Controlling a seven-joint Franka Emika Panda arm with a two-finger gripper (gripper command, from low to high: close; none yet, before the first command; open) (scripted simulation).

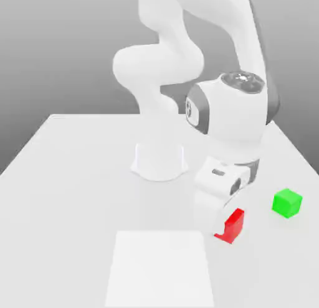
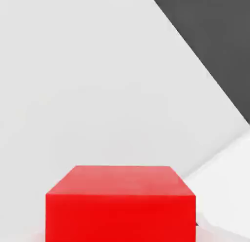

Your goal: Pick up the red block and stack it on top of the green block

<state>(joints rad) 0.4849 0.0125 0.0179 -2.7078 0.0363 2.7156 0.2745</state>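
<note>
Carry step in hand, I judged. Gripper [image 1: 225, 229] clamped on red block [image 1: 233, 225], block at fingertips above table [image 1: 75, 176]. Green block [image 1: 287, 203] sat near, toward exterior view's right of gripper. Next: shift over green, lower, release.

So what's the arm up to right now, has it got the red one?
Yes. The gripper is shut on the red block, which hangs at the hand, apparently just off the white table. The green block sits alone on the table toward the exterior view's right, nothing stacked on it yet.
</note>
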